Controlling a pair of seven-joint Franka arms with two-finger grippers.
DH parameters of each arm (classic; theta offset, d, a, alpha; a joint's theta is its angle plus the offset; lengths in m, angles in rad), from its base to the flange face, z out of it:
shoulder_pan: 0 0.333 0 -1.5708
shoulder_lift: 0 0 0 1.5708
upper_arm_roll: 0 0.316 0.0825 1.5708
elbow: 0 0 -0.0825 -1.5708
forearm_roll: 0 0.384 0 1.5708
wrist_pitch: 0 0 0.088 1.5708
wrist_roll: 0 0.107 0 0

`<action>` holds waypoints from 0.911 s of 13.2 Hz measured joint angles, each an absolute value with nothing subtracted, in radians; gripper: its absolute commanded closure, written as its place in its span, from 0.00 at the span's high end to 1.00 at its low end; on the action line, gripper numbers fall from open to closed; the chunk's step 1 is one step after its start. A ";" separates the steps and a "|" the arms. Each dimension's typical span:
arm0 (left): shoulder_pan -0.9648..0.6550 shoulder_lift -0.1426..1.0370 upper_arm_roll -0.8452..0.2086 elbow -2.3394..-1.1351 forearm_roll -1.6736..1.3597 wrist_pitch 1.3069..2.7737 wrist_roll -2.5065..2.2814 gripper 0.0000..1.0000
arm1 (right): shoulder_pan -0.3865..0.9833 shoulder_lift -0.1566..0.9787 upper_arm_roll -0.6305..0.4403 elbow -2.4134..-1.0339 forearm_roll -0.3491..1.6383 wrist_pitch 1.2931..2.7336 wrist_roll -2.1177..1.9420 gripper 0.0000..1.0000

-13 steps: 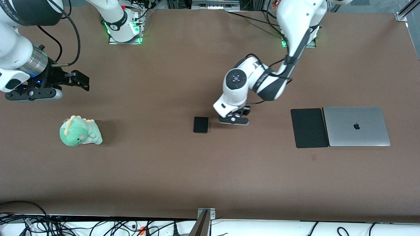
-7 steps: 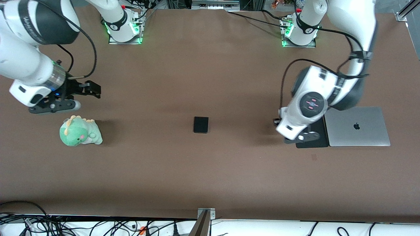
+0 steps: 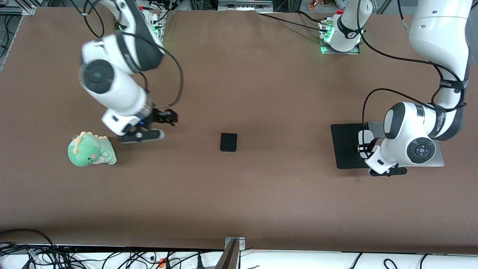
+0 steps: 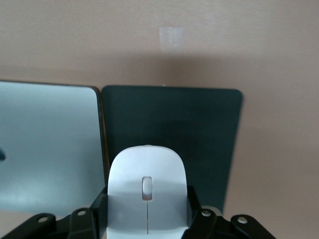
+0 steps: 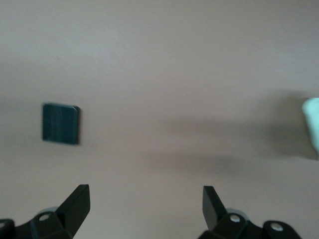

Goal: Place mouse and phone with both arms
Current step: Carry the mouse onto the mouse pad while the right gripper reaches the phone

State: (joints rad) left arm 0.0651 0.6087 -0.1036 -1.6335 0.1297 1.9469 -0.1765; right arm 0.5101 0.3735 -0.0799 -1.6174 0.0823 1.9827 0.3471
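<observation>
The white mouse (image 3: pixel 365 135) is held in my left gripper (image 3: pixel 363 146), just above the black mouse pad (image 3: pixel 345 145), at the pad's edge beside the laptop. In the left wrist view the mouse (image 4: pixel 147 186) sits between the two fingers, and my left gripper (image 4: pixel 147 216) is shut on it. The small black phone (image 3: pixel 228 142) lies flat at the table's middle. My right gripper (image 3: pixel 170 118) is open and empty over bare table between the plush and the phone. In the right wrist view it (image 5: pixel 144 195) is wide open, with the phone (image 5: pixel 60 123) ahead of it.
A silver laptop (image 3: pixel 440 158) lies closed beside the mouse pad, toward the left arm's end, partly hidden by the left arm; it also shows in the left wrist view (image 4: pixel 50 144). A green plush dinosaur (image 3: pixel 90 150) sits toward the right arm's end.
My left arm carried the mouse from beside the phone to over the mouse pad. My right arm swung from its end of the table, past the plush, toward the phone.
</observation>
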 measured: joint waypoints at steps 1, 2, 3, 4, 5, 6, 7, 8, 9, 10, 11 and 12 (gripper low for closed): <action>0.073 0.617 -0.107 -1.673 0.130 2.013 -0.167 0.23 | 0.549 0.423 -0.079 -1.618 0.085 2.059 0.417 1.00; 0.074 0.622 -0.110 -1.714 0.130 2.080 -0.165 0.24 | 0.586 0.474 -0.078 -1.619 0.086 2.136 0.484 1.00; 0.074 0.625 -0.113 -1.748 0.130 2.138 -0.158 0.24 | 0.623 0.526 -0.078 -1.620 0.086 2.212 0.548 1.00; 0.074 0.625 -0.114 -1.777 0.130 2.193 -0.138 0.29 | 0.659 0.579 -0.078 -1.620 0.086 2.286 0.606 1.00; 0.078 0.625 -0.114 -1.808 0.130 2.253 -0.117 0.51 | 0.696 0.632 -0.078 -1.620 0.086 2.353 0.655 1.00; 0.082 0.625 -0.114 -1.840 0.130 2.309 -0.105 1.00 | 0.725 0.675 -0.078 -1.619 0.086 2.400 0.686 1.00; 0.085 0.624 -0.114 -1.863 0.130 2.348 -0.098 1.00 | 0.745 0.709 -0.079 -1.616 0.086 2.430 0.700 1.00; 0.087 0.622 -0.114 -1.873 0.130 2.360 -0.095 1.00 | 0.757 0.733 -0.080 -1.610 0.086 2.446 0.703 1.00; 0.088 0.622 -0.114 -1.876 0.130 2.365 -0.095 1.00 | 0.763 0.751 -0.080 -1.600 0.084 2.453 0.703 1.00; 0.088 0.622 -0.114 -1.878 0.130 2.366 -0.095 1.00 | 0.769 0.764 -0.081 -1.587 0.083 2.454 0.703 1.00; 0.088 0.621 -0.115 -1.878 0.130 2.368 -0.095 1.00 | 0.773 0.773 -0.081 -1.574 0.083 2.454 0.703 1.00; 0.089 0.619 -0.115 -1.876 0.130 2.369 -0.095 1.00 | 0.775 0.783 -0.082 -1.561 0.083 2.454 0.703 1.00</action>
State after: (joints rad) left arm 0.0889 0.6193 -0.1148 -1.8763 0.1297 2.3690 -0.0950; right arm 0.7752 0.7827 -0.0817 -1.5612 0.0826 2.4545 0.7029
